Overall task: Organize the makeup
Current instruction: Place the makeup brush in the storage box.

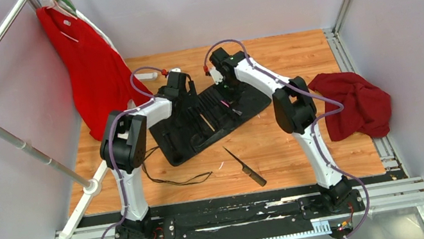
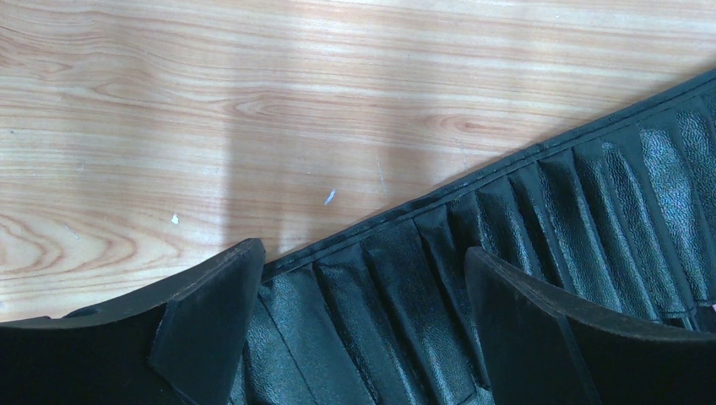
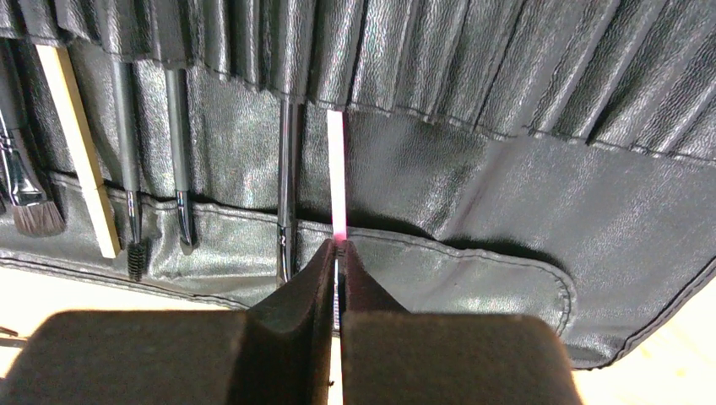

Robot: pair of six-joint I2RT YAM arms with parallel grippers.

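Your right gripper (image 3: 339, 246) clamps a pink tool (image 3: 336, 169), its far end inside a roll-up case (image 3: 473, 194) slot, right of stowed brushes (image 3: 127, 126). Left gripper (image 2: 363, 253) hovers released over the case's edge. A loose black tool (image 1: 244, 166) lies nearer, right of a cord (image 1: 174, 179).

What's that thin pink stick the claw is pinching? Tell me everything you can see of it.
The pink stick is thin and straight, pale at the top, brighter pink lower down. It lies along the shiny black case, its upper end tucked under a pleated pocket, so that tip is hidden. The right claw is shut on its lower end. A slim black tool lies beside it.
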